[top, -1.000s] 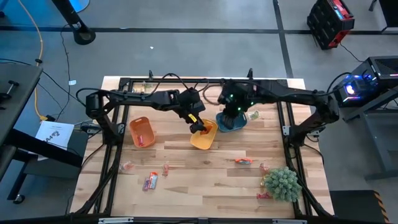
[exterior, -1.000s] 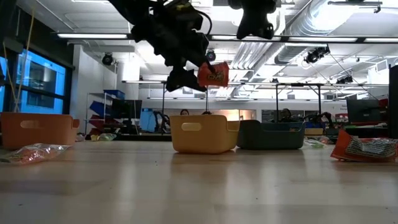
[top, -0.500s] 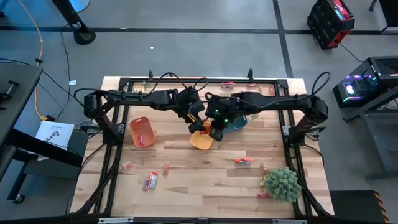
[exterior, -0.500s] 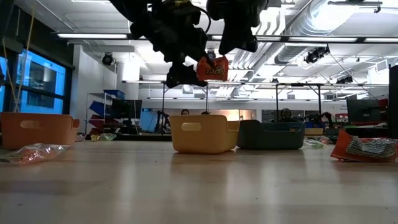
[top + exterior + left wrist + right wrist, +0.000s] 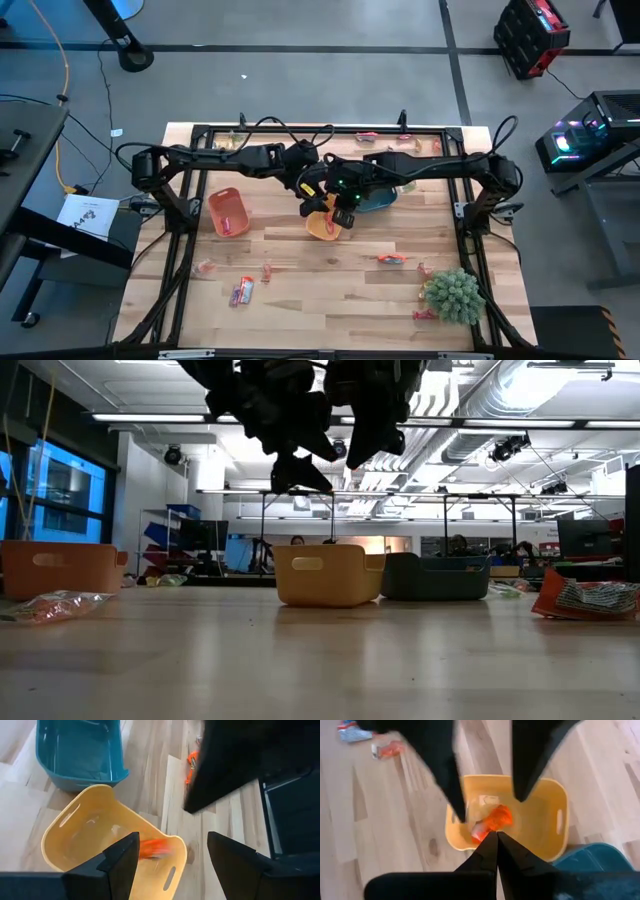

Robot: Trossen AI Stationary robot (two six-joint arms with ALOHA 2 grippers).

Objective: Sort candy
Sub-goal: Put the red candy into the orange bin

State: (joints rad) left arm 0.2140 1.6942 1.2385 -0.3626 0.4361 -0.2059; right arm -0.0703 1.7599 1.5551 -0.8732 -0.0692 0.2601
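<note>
Both arms are black, made of long slim links with thick round joints. Thin black cables run in loops above the left arm and the right arm. Small green lights shine on the wrist of the right arm, just behind its jaws. The fingers (image 5: pixel 120 865) of the left gripper (image 5: pixel 170 865) are flat, dark blades with slanted tips, and those of the right gripper (image 5: pixel 496 840) end in narrow points.

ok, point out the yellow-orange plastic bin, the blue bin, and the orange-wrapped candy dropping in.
yellow-orange plastic bin (image 5: pixel 65 840): left wrist view, inner wall.
blue bin (image 5: pixel 80 750): left wrist view, inside floor.
orange-wrapped candy (image 5: pixel 492 822): right wrist view, wrapper middle.
</note>
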